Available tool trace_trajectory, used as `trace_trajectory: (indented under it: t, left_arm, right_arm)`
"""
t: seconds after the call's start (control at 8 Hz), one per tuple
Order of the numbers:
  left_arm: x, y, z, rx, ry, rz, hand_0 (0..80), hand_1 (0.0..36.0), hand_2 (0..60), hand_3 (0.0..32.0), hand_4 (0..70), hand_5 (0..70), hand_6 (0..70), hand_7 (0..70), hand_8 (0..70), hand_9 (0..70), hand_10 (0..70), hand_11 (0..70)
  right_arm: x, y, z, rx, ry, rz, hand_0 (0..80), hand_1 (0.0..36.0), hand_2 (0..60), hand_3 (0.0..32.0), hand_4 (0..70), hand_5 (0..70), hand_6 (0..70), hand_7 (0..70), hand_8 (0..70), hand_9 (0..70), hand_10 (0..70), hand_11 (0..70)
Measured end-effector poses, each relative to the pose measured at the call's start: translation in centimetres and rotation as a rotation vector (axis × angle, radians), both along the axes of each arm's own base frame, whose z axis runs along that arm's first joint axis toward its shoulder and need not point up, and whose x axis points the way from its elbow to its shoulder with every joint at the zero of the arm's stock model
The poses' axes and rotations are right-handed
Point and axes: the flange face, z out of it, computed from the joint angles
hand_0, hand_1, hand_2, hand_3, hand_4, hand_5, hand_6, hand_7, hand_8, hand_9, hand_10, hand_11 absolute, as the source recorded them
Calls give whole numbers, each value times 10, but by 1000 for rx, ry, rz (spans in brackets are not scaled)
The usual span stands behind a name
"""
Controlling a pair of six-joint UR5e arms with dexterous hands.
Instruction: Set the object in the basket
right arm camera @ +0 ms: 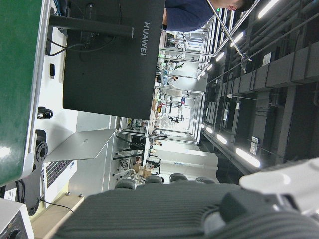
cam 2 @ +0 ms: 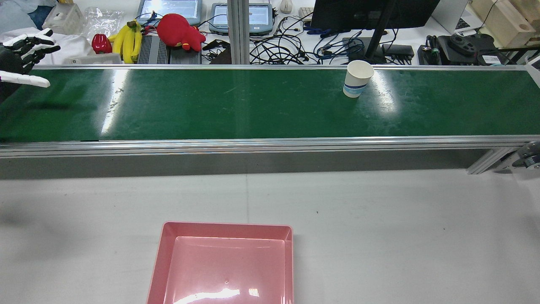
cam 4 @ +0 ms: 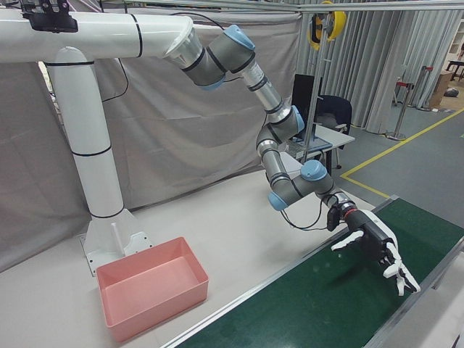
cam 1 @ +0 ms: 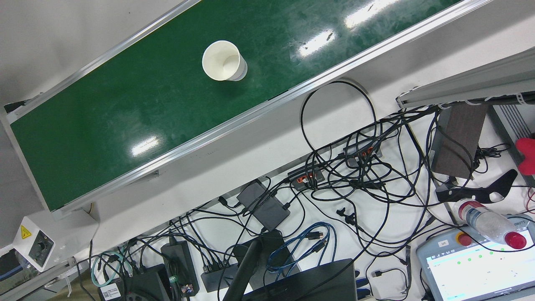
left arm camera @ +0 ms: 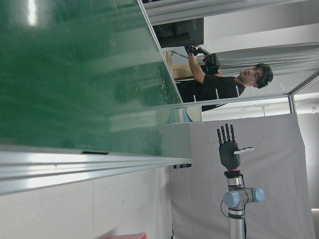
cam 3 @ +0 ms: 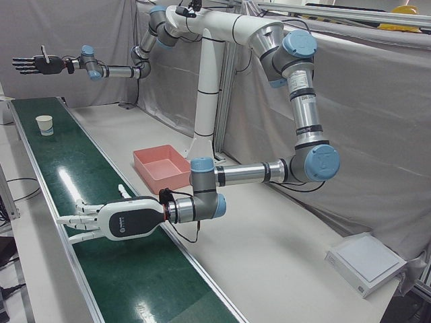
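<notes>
A white paper cup with a blue band stands upright on the green conveyor belt, toward its right end; it also shows in the front view and the left-front view. The empty pink basket sits on the grey table in front of the belt, and it shows in the left-front view. My left hand is open, fingers spread, just above the belt's far left end, far from the cup. My right hand is open and flat, raised high beyond the cup's end of the belt.
The desk beyond the belt holds bananas, a red plush toy, a monitor and tangled cables. The arms' white pedestal stands behind the basket. A white pad lies on a corner of the table.
</notes>
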Motion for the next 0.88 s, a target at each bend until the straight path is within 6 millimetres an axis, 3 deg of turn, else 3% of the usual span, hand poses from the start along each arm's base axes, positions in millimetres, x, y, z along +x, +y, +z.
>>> trace_trajectory:
  t: [0.88]
  left_arm:
    - [0, -1, -1, 2, 1, 0, 683, 253, 0, 0, 175, 356, 76, 70, 128, 187, 0, 8]
  right_arm:
    - [0, 0, 0, 0, 0, 0, 0, 0, 0, 0, 0, 0, 0, 0, 0, 0, 0, 0]
